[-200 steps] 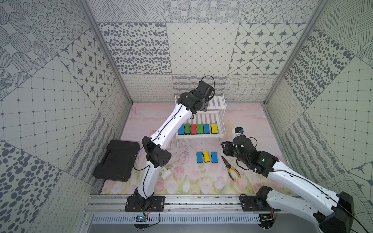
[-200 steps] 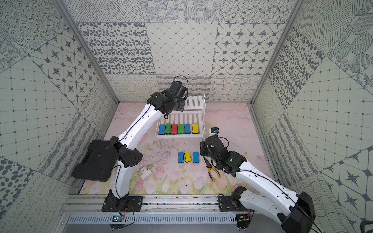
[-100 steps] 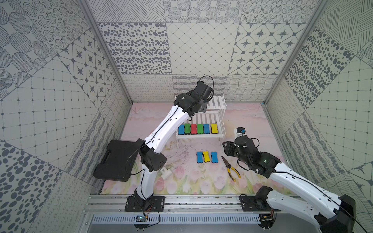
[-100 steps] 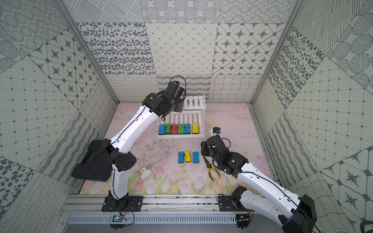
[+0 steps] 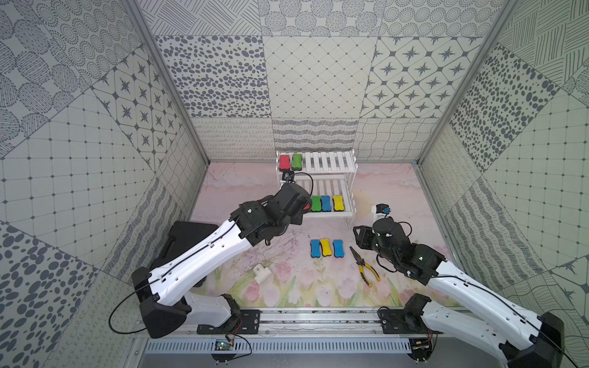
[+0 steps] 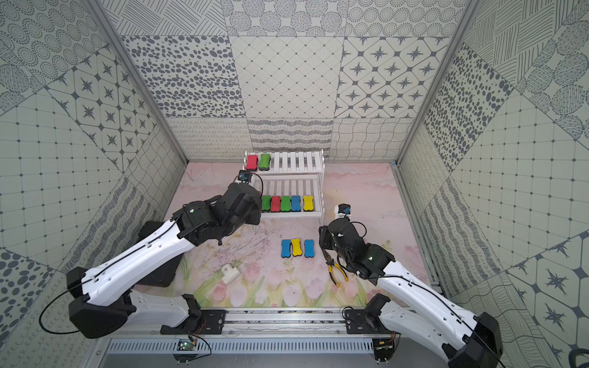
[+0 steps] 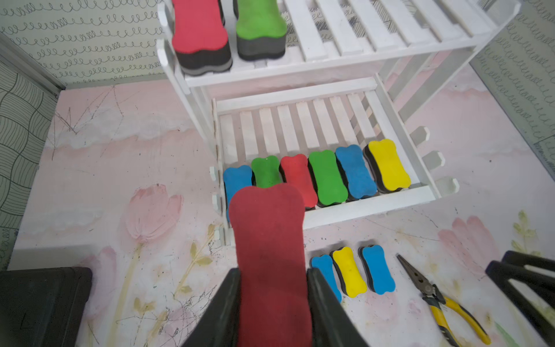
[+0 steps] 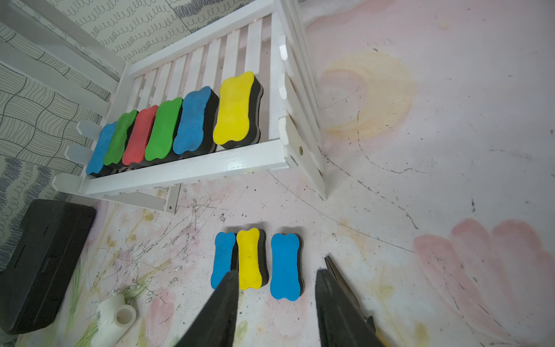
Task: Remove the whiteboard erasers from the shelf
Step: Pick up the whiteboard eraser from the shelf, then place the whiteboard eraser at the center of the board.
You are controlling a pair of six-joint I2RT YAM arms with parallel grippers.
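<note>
My left gripper (image 7: pixel 274 272) is shut on a red whiteboard eraser (image 7: pixel 267 237), held in the air before the left end of the shelf's lower tier. The white shelf (image 7: pixel 360 33) (image 5: pixel 331 161) carries a red eraser (image 7: pixel 198 27) and a green eraser (image 7: pixel 259 24) on its upper tier. A row of several erasers (image 7: pixel 327 177) (image 8: pixel 192 120) lies along the front of the lower tier. In both top views my left arm hides part of that row. Blue, yellow and blue erasers (image 8: pixel 249 258) (image 5: pixel 326 248) lie on the table. My right gripper (image 8: pixel 277 273) hangs open over them, holding nothing.
Yellow-handled pliers (image 5: pixel 365 269) (image 8: pixel 339 279) lie just right of the table's erasers, by my right gripper. A black case (image 5: pixel 188 242) (image 8: pixel 42 258) sits at the left. A small white block (image 5: pixel 262 273) (image 8: pixel 115 318) lies near the front.
My left arm has drawn back from the shelf's upper tier, forward at about the same height to the front of the lower tier, bringing the red eraser. The right arm has hardly moved.
</note>
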